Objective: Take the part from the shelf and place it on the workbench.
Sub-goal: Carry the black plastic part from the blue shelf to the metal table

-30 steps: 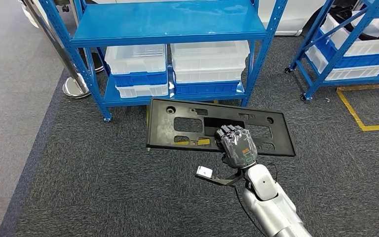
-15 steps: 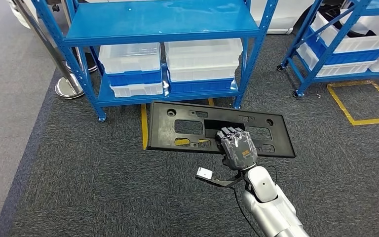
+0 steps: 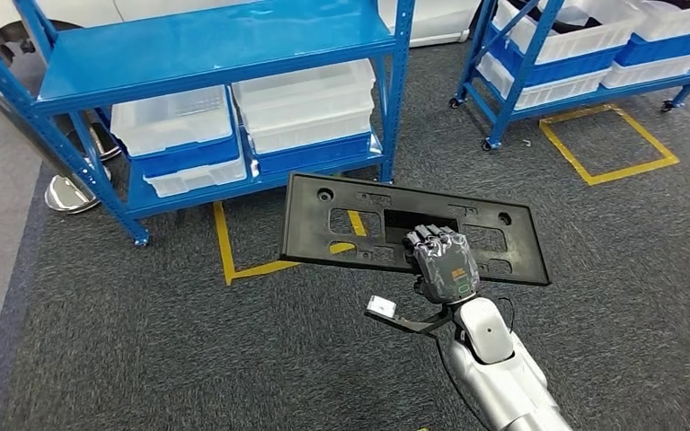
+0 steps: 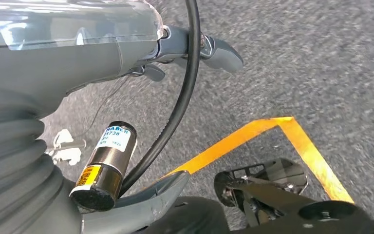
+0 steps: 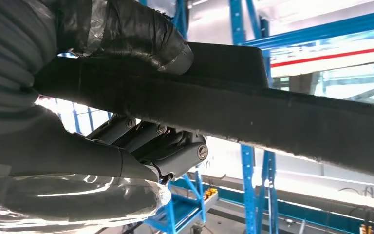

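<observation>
Blue shelf with white bins stands on the dark carpet. In front of it you see the black part — a flat slotted panel held level in the air, off the shelf. Your right hand grips its near edge, thumb above — fingers beneath. Your left hand hangs over the floor; its grasp cannot be made out.

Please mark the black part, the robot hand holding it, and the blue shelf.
black part [image 3: 323, 224], head view, on its flat face left of the hand.
right robot hand [image 3: 443, 266], head view, on its back.
blue shelf [image 3: 207, 49], head view, on its top deck.
</observation>
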